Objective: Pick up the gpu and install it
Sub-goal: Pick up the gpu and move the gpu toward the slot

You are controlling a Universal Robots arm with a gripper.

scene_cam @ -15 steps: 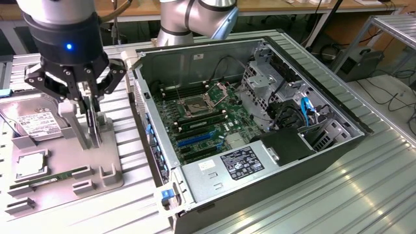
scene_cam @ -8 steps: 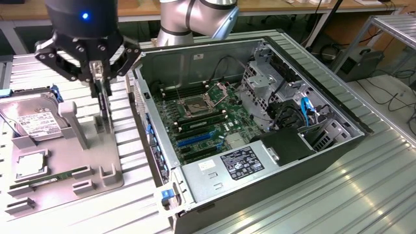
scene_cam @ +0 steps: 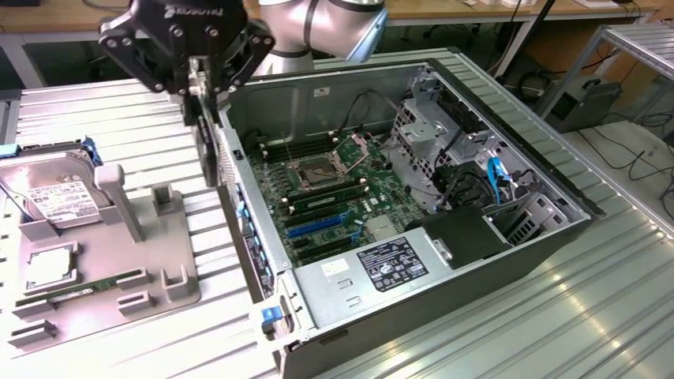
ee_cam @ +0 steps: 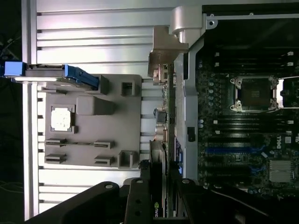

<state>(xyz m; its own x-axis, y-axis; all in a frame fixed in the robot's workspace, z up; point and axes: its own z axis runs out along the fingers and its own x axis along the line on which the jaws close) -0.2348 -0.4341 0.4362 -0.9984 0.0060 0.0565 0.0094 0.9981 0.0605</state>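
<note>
A ribbed metal surface (scene_cam: pixel 589 316) carries, at the exterior view's left, a grey tray (scene_cam: pixel 126 260) with a silver hard drive (scene_cam: pixel 53 193) standing at its far end and a slim green memory stick (scene_cam: pixel 95 286) lying near its front. Right of the tray, the gripper (scene_cam: pixel 202 91) is clamped on the gpu (scene_cam: pixel 208 146), which hangs edge-on in the air just outside the open computer case (scene_cam: pixel 421 339). Inside the case lies the green motherboard (scene_cam: pixel 337 197).

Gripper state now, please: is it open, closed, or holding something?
Gripper: closed, holding the gpu on edge beside the open computer case.
</note>
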